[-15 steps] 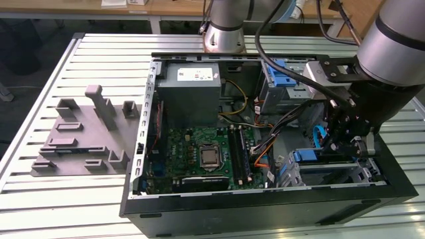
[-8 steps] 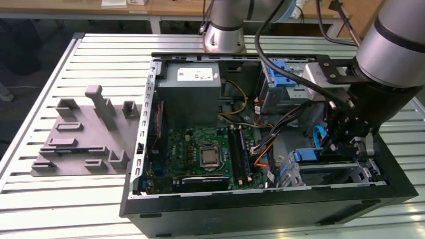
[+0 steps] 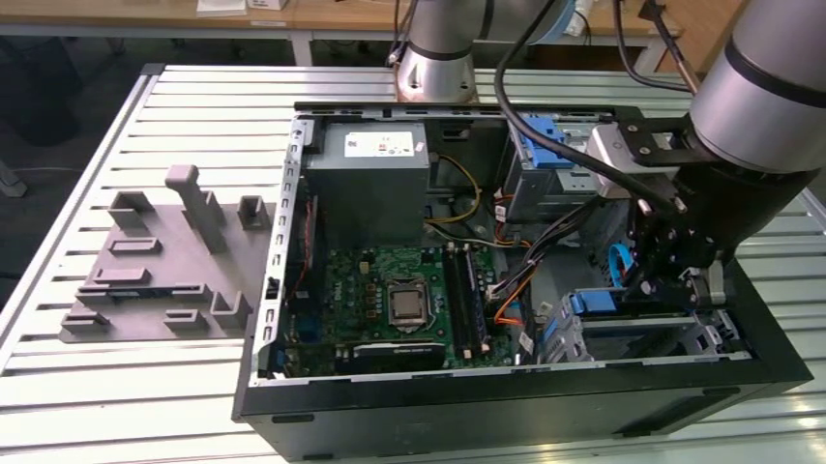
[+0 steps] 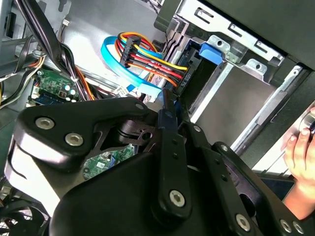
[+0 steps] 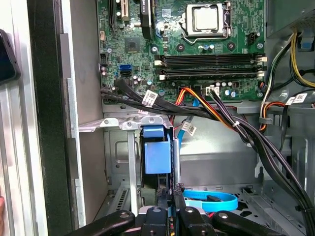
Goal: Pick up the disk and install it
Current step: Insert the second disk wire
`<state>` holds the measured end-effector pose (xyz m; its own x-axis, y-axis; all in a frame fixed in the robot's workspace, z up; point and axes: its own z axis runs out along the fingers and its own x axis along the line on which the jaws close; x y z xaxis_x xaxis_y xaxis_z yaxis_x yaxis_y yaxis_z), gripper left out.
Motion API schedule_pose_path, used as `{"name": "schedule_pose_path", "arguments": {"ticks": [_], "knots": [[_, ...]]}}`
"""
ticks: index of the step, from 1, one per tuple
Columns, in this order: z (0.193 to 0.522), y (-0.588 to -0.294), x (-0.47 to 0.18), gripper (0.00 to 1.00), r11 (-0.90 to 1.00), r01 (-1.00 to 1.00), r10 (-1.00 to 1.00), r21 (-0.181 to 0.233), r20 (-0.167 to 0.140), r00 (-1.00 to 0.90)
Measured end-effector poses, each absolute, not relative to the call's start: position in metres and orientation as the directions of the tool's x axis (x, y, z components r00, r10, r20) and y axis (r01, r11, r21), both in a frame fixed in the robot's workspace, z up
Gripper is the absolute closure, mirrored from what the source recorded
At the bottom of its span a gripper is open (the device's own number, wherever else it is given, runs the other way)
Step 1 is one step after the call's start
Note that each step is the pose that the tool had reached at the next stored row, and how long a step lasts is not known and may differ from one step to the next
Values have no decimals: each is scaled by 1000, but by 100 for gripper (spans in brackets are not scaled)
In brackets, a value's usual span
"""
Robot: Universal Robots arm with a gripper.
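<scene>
In both wrist views the disk shows edge-on as a thin black slab. My gripper [image 5: 170, 194] [image 4: 167, 115] is shut on its near edge. The disk stands upright beside the blue latch [image 5: 157, 156] of the silver drive cage [image 5: 123, 123]. In the exterior view my gripper [image 3: 664, 280] hangs low inside the open computer case, at the exterior view's right, just above the cage and its blue latch [image 3: 597, 302]. Most of the disk's face is hidden.
The motherboard [image 3: 400, 300] and the grey power-supply box [image 3: 374, 174] fill the case's middle and back. Coloured cables [image 4: 147, 61] and a blue ribbon cable [image 5: 211, 199] hang close to the gripper. A grey fixture [image 3: 155, 261] sits on the table. A person's hand [image 4: 300, 147] is near the case wall.
</scene>
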<state>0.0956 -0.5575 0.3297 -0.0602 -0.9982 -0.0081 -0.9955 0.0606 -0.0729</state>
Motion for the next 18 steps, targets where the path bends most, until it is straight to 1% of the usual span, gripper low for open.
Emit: {"name": "schedule_pose_path", "arguments": {"ticks": [6,7,8,9,11,13,14,18], "knots": [[329,-557,96,84,61,-995,-998,-73,-8,-60],[329,-557,96,83,61,-995,-998,-73,-8,-60],[329,-557,96,77,61,-995,-998,-73,-8,-60],[329,-557,96,77,61,-995,-998,-73,-8,-60],[329,-557,96,65,61,-995,-998,-73,-8,-60],[330,-558,96,65,61,-995,-998,-73,-8,-60],[330,-557,96,59,61,-995,-998,-73,-8,-60],[336,-557,96,59,61,-995,-998,-73,-8,-60]]}}
